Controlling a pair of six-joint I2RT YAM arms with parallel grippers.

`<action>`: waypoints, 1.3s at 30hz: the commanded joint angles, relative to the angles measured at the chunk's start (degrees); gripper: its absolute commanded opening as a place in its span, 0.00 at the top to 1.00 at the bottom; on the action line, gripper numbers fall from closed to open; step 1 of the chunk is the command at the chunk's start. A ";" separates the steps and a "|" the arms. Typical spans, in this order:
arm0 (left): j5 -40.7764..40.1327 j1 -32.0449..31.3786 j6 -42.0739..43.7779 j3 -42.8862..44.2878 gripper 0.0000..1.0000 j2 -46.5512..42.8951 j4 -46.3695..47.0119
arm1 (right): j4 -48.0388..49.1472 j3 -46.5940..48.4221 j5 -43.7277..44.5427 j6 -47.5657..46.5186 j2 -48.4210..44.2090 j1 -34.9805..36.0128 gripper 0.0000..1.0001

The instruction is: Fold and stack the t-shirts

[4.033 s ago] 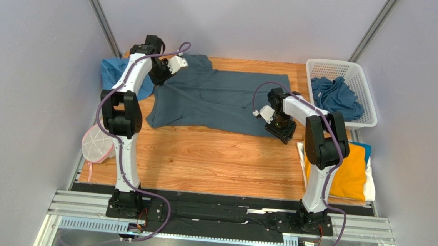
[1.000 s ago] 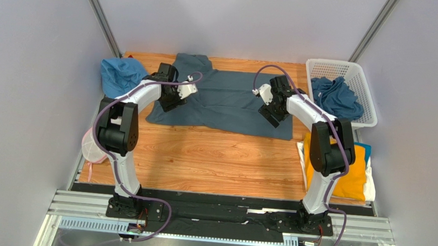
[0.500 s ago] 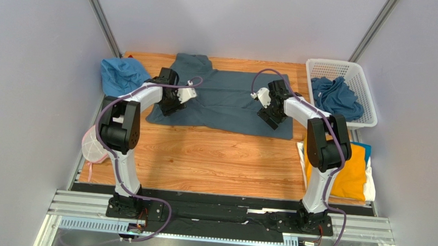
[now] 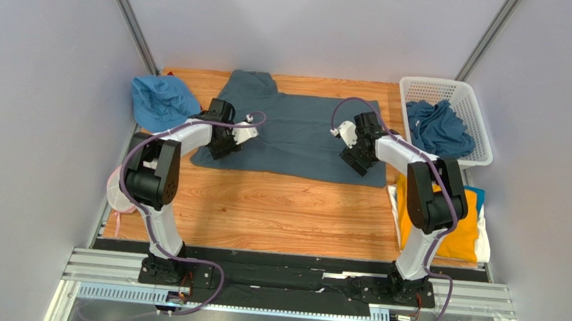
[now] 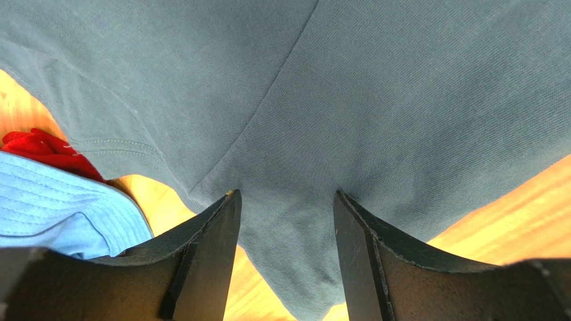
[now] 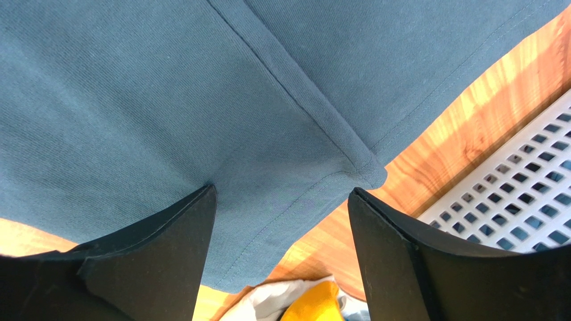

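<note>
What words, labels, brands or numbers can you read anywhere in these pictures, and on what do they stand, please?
None can be read: the slate-blue t-shirt and the white basket bear no print.
A small white tag near the bottom of the top view is too small to read.

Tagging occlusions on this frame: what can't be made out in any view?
- Top view: pink-edged pouch, mostly behind the left arm.
- Top view: yellow t-shirt stack, partly behind the right arm; layer count unclear.
- Top view: blue cloth crumpled in the basket; shirt count unclear.
- Left wrist view: red item, half under the blue hat; identity unclear.
- Wrist views: whether left pincer or right pincer touches the slate-blue t-shirt; angle hides it.
</note>
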 commanded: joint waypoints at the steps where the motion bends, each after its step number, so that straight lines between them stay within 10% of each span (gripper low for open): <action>1: 0.91 -1.02 -0.78 -4.53 0.37 -2.91 -1.62 | -1.47 -3.50 -0.31 -0.35 -1.81 -0.48 0.23; 39: -3.31 -7.79 -6.23 -30.20 0.36 -28.58 -0.74 | -0.41 -26.79 -5.50 3.43 -22.12 4.18 0.23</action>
